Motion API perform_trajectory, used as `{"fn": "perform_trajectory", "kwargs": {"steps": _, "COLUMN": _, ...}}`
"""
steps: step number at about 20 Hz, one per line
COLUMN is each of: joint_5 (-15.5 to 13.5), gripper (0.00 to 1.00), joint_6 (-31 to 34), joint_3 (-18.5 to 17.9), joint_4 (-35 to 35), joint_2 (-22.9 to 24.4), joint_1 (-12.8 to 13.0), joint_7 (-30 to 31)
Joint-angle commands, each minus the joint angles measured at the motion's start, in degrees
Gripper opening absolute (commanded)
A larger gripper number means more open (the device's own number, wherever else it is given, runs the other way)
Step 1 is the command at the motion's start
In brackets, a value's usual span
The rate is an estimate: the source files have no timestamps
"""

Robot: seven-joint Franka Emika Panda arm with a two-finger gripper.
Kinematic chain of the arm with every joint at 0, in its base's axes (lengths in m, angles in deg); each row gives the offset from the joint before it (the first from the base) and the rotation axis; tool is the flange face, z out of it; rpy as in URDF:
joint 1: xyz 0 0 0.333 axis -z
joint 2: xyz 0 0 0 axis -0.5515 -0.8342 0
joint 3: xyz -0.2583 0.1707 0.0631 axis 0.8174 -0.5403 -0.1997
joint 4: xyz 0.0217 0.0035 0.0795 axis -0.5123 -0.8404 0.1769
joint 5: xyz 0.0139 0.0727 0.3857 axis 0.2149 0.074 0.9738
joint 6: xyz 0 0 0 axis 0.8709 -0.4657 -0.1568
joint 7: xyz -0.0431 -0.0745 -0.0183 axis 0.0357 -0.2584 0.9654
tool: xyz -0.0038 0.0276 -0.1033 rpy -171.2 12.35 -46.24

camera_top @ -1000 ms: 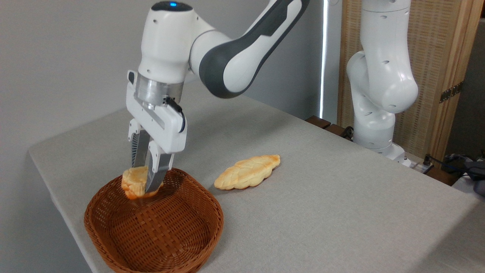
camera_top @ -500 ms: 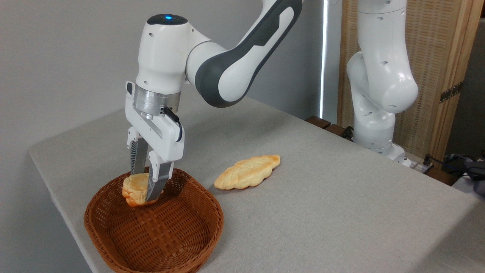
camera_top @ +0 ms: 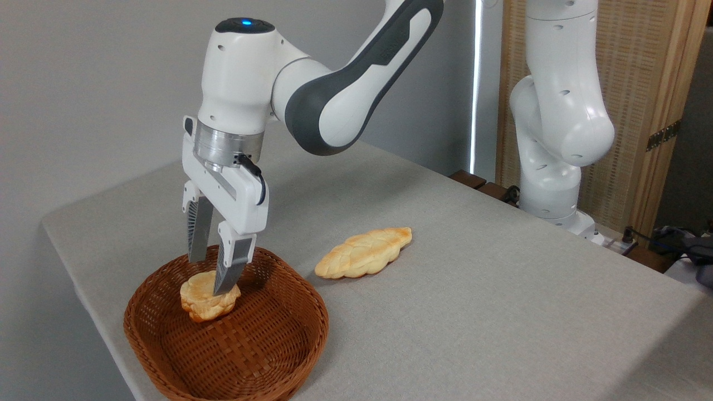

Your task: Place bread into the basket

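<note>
The bread (camera_top: 201,302), a small lumpy golden bun with a pale top, lies flat on the floor of the reddish-brown wicker basket (camera_top: 262,356), toward its far left side. My gripper (camera_top: 209,276) hangs straight over the bun with its fingers spread open. The left fingertip is clear above the bun. The right fingertip (camera_top: 224,284) overlaps the bun's top right edge in the picture, and I cannot tell whether it touches.
A longer, leaf-shaped braided loaf (camera_top: 365,253) lies on the grey tablecloth to the right of the basket. The basket sits near the table's front left edge. The arm's white base (camera_top: 551,184) stands at the far right of the table.
The fingers have spread apart and let go of the bun. The bun has dropped from between them and settled flat on the basket floor. The gripper has come down slightly.
</note>
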Motion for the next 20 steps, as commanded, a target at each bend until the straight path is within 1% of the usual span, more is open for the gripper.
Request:
{"fn": "perform_trajectory", "kwargs": {"steps": 1, "joint_5": -0.61, "gripper": 1.0, "joint_6": 4.58, "joint_3": -0.73, "joint_4": 0.09, "joint_2": 4.07, "joint_1": 0.23, "joint_7": 0.7}}
{"fn": "perform_trajectory", "kwargs": {"steps": 3, "joint_5": -0.43, "gripper": 1.0, "joint_6": 7.57, "joint_3": -0.99, "joint_4": 0.09, "joint_2": 5.3, "joint_1": 0.14, "joint_7": 0.97}}
{"fn": "perform_trajectory", "kwargs": {"steps": 5, "joint_5": -0.08, "gripper": 1.0, "joint_6": 11.78, "joint_3": -2.66, "joint_4": 0.26, "joint_2": 7.15, "joint_1": -0.12, "joint_7": 1.06}}
{"fn": "perform_trajectory", "kwargs": {"steps": 7, "joint_5": 1.5, "gripper": 1.0, "joint_6": 18.8, "joint_3": -3.45, "joint_4": 2.45, "joint_2": 8.91, "joint_1": -0.21, "joint_7": 1.06}}
{"fn": "perform_trajectory", "kwargs": {"steps": 9, "joint_5": 1.86, "gripper": 1.0, "joint_6": 26.62, "joint_3": -4.33, "joint_4": 6.13, "joint_2": 9.0, "joint_1": -0.21, "joint_7": 1.06}}
{"fn": "perform_trajectory", "kwargs": {"steps": 10, "joint_5": 2.99, "gripper": 1.0, "joint_6": 30.49, "joint_3": -4.42, "joint_4": 7.63, "joint_2": 9.09, "joint_1": -0.21, "joint_7": 1.06}}
{"fn": "perform_trajectory", "kwargs": {"steps": 12, "joint_5": 6.32, "gripper": 1.0, "joint_6": 36.74, "joint_3": -4.51, "joint_4": 9.66, "joint_2": 9.96, "joint_1": -0.3, "joint_7": 1.06}}
{"fn": "perform_trajectory", "kwargs": {"steps": 13, "joint_5": 6.69, "gripper": 1.0, "joint_6": 38.59, "joint_3": -4.6, "joint_4": 10.1, "joint_2": 10.32, "joint_1": -0.3, "joint_7": 1.06}}
{"fn": "perform_trajectory", "kwargs": {"steps": 14, "joint_5": 6.69, "gripper": 1.0, "joint_6": 39.92, "joint_3": -5.56, "joint_4": 10.37, "joint_2": 10.32, "joint_1": -0.3, "joint_7": 1.06}}
{"fn": "perform_trajectory", "kwargs": {"steps": 15, "joint_5": 6.69, "gripper": 1.0, "joint_6": 40.63, "joint_3": -7.05, "joint_4": 10.54, "joint_2": 10.49, "joint_1": -0.21, "joint_7": 1.06}}
{"fn": "perform_trajectory", "kwargs": {"steps": 17, "joint_5": 6.69, "gripper": 1.0, "joint_6": 40.99, "joint_3": -8.55, "joint_4": 11.07, "joint_2": 10.94, "joint_1": -0.21, "joint_7": 1.23}}
{"fn": "perform_trajectory", "kwargs": {"steps": 20, "joint_5": 6.43, "gripper": 1.0, "joint_6": 40.99, "joint_3": -8.91, "joint_4": 12.74, "joint_2": 10.85, "joint_1": -0.21, "joint_7": 1.23}}
